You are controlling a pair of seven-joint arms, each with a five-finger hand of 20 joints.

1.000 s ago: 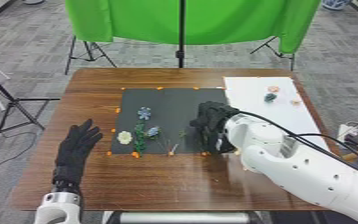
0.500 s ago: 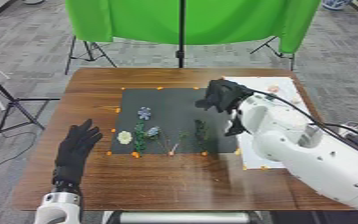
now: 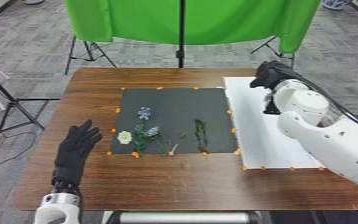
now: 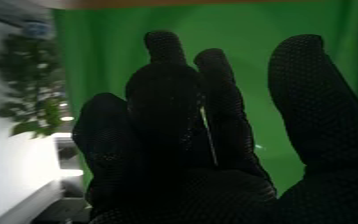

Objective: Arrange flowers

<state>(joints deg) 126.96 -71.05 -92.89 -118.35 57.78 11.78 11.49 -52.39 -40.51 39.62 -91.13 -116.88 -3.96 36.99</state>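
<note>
From my end, head cam: my R hand, black fabric glove on a white arm [image 3: 271, 75], is above the far part of the long white rectangular sheet [image 3: 262, 135] on the R side of the brown wooden desk [image 3: 184, 185]. R wrist cam has it open, fingers loose & up, thumb well apart, w/ the green cloth backdrop [image 3: 127, 22] behind. L hand, same black glove [image 3: 72, 145], is open too, fingers straight & spread, L of the dark grey rectangular mat [image 3: 180, 102].

Flowers are on the mat: blue petalled flower [image 3: 144, 113] farthest up, pale blue rounded bloom [image 3: 153, 131] nearer me, cream round flower [image 3: 125, 137] by the L edge. Long green leafy stem [image 3: 140, 141] lies b/w cream one & pale blue one; thin pale stems [image 3: 170, 147] & dark green leafy sprig [image 3: 201, 136] sit further R. Small orange markers [image 3: 118, 110] run along the mat's edges.
</note>
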